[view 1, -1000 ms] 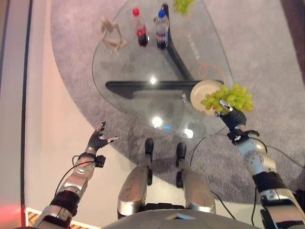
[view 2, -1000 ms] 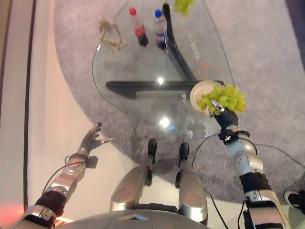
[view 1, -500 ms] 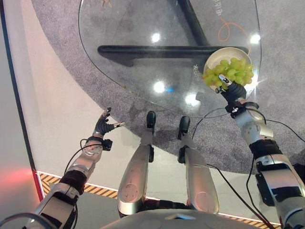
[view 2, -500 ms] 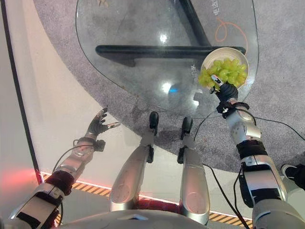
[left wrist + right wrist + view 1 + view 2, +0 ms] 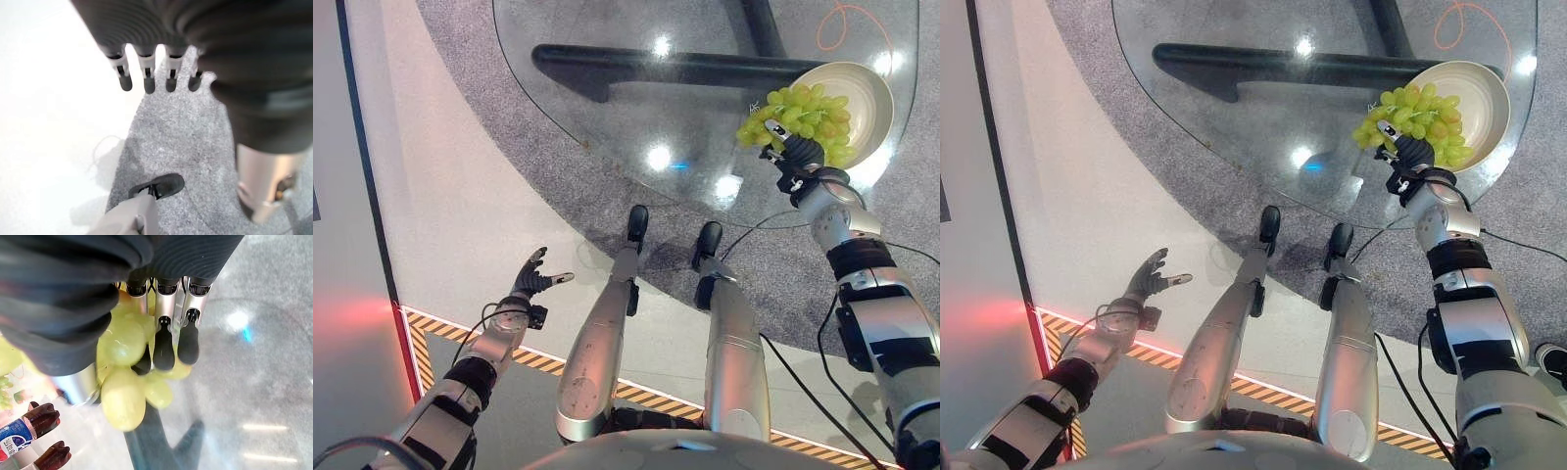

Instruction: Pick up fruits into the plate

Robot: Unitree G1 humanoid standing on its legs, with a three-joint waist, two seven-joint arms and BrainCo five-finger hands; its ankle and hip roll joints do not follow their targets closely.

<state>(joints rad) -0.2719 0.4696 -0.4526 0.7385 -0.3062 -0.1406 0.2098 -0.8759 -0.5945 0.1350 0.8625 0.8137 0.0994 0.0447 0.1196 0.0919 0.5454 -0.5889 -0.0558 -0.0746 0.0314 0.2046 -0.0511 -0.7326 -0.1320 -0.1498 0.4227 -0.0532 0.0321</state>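
Spreading across grey carpet (image 5: 470,59), a glass table (image 5: 607,127) carries a cream plate (image 5: 871,93) at its near right edge. Over the plate's near rim, the right hand (image 5: 795,149) curls its fingers around a bunch of green grapes (image 5: 798,108). Well away from the plate, the left hand (image 5: 533,281) hangs with fingers spread, holding nothing.

Right robot hand (image 5: 1412,155) clenched (left robot hand (image 5: 534,282) splayed)

The plate (image 5: 873,90) sits at the worktop's (image 5: 607,39) right edge; the grapes (image 5: 800,115) overlap its left rim.
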